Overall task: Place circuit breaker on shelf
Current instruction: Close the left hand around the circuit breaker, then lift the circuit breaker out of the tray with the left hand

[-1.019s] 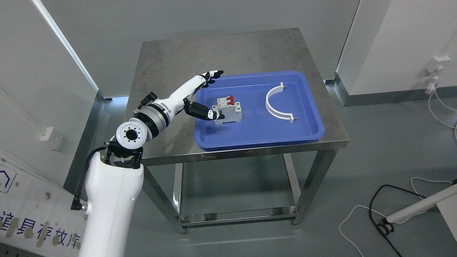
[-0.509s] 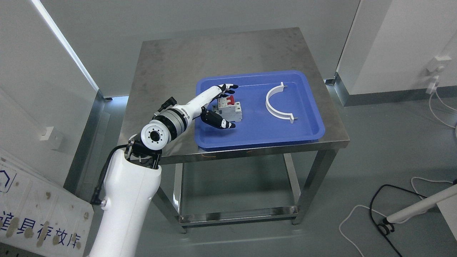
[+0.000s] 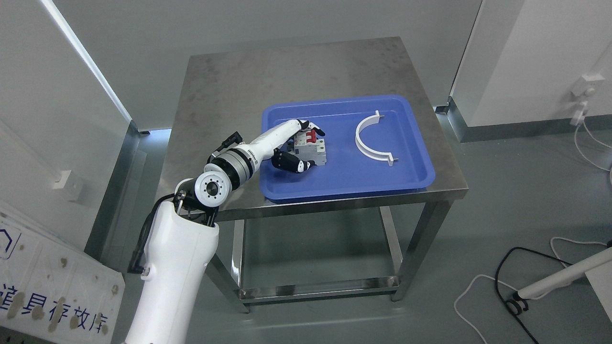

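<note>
Nearest: left arm (image 3: 172,267), rising from the lower left and reaching over the table (image 3: 224,86) edge into the tray (image 3: 354,177). No right arm in view, so no contest over which hand is closer.

At the arm's end: left hand (image 3: 294,145), wrapped about the breaker (image 3: 314,149). Fingers (image 3: 311,128) curled over the far, upper side by the red switch; thumb (image 3: 292,163) pressed in from the near side. Breaker thus between thumb and fingers, directly ahead of the palm, not off to either side. Looks closed on the breaker, though firmness of contact impossible to confirm from this height.

Breaker low in the tray's left half, apparently not lifted; underside hidden, so resting or just clear cannot be told. Long axis roughly across the picture, left to right, in line with the forearm, so the pinch falls across the short width. Judged well suited to a straight lift.

Farther right in the same tray: white half-ring (image 3: 370,138), well apart from the hand, unlikely to be disturbed.

No shelf visible; target presumably off camera.
</note>
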Motion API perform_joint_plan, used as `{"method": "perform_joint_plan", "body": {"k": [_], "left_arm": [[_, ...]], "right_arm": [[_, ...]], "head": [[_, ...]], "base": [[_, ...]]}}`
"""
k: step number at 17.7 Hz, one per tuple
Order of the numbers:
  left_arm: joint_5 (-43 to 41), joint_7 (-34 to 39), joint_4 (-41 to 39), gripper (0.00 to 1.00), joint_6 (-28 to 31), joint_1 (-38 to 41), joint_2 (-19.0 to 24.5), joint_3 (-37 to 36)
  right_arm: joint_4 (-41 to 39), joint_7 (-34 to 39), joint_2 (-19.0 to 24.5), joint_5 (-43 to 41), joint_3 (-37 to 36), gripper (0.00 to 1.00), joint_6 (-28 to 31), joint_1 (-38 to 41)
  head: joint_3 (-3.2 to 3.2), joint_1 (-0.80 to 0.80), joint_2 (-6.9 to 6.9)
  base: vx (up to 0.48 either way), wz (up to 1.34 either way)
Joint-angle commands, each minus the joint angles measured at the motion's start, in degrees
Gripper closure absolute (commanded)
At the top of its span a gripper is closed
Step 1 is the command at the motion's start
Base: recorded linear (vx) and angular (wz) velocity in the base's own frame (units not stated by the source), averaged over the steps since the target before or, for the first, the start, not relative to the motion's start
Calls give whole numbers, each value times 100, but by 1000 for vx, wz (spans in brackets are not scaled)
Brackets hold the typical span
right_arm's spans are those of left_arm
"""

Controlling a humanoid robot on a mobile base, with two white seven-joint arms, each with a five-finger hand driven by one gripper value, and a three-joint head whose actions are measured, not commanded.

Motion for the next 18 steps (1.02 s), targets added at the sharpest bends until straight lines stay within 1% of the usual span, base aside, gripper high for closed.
{"method": "perform_joint_plan", "body": {"k": [1,2,4,6,7,8,9,11,13,14,17,18], "left_arm": [[-190,24,477,88,-857,-17,21,704],[-173,33,477,98,-1235,-17,21,1019],[81,164,408,100,-1476,-61,21,1460],[1149,786,162,100,-1494,-166,21,1593],[2034,1259,57,99,-1572,-167,21,1698],[2538,1568,-23,97,-1756,-140,21,1716],[2796,1841,-171,97,-1993,-1,21,1682],[2860,2648,-505,97,-2092,447,21,1638],[3078,4139,-900,97,-2153,1008,21,1506],[3175,4494,-1146,97,-2162,1298,21,1436],[3466,4542,-1902,97,-2232,2239,21,1190],[3466,4542,-2044,97,-2276,2424,21,1146]], "right_arm": [[0,-3,-100,0,0,0,-1,1],[0,-3,-100,0,0,0,-1,1],[0,-3,-100,0,0,0,-1,1],[0,-3,-100,0,0,0,-1,1],[0,-3,-100,0,0,0,-1,1],[0,-3,-100,0,0,0,-1,1],[0,-3,-100,0,0,0,-1,1],[0,-3,-100,0,0,0,-1,1],[0,-3,-100,0,0,0,-1,1],[0,-3,-100,0,0,0,-1,1],[0,-3,-100,0,0,0,-1,1],[0,-3,-100,0,0,0,-1,1]], "head": [[0,0,0],[0,0,0],[0,0,0],[0,0,0],[0,0,0],[0,0,0],[0,0,0],[0,0,0],[0,0,0],[0,0,0],[0,0,0],[0,0,0]], "base": [[0,0],[0,0],[0,0],[0,0],[0,0],[0,0],[0,0],[0,0],[0,0],[0,0],[-4,-12],[-12,-35]]}}
